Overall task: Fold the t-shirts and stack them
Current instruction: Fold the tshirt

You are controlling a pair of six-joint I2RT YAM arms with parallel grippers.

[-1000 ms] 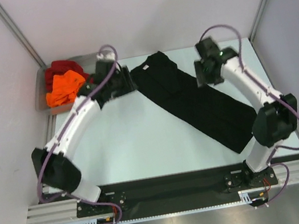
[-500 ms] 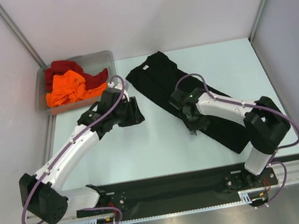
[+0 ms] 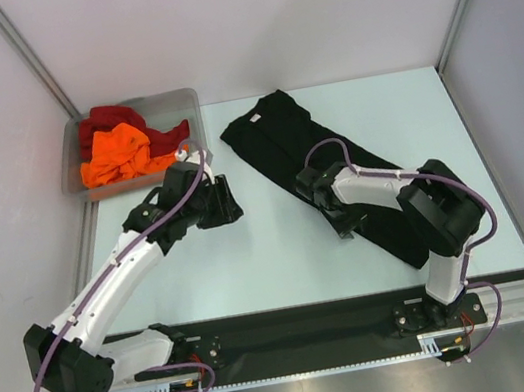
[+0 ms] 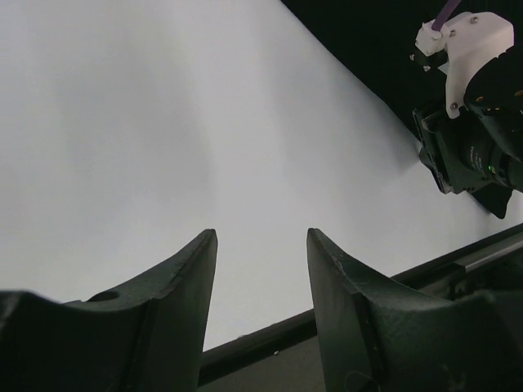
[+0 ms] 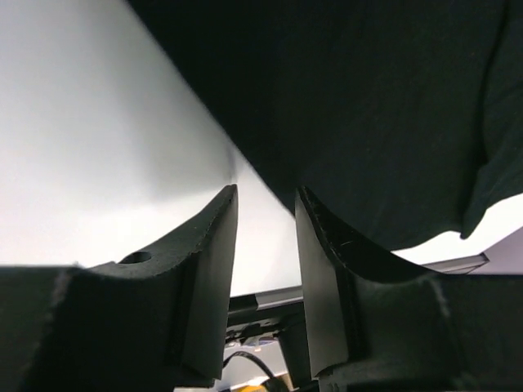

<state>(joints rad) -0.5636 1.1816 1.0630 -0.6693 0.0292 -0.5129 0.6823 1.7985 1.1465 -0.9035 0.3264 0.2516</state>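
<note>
The black t-shirt [image 3: 282, 137] lies as a long folded band, running diagonally from the far middle to the near right of the table. It also shows in the right wrist view [image 5: 351, 106] and the left wrist view [image 4: 368, 41]. My right gripper [image 3: 331, 212] is open and empty, low at the shirt's left long edge; in its wrist view [image 5: 266, 189] one finger is over bare table and the other is by the cloth edge. My left gripper [image 3: 228, 205] is open and empty over bare table left of the shirt [image 4: 261, 233]. The orange t-shirt [image 3: 114, 153] and the dark red t-shirt [image 3: 111, 116] lie crumpled in the bin.
A clear grey plastic bin [image 3: 174, 100] stands at the far left corner. The right arm's wrist [image 4: 470, 139] shows at the right of the left wrist view. A black rail [image 3: 304, 320] runs along the table's near edge. Frame posts stand at both far corners.
Both arms have swung from the far side toward the middle. The left gripper left the bin area for bare table. The right gripper dropped to the black shirt's left edge.
</note>
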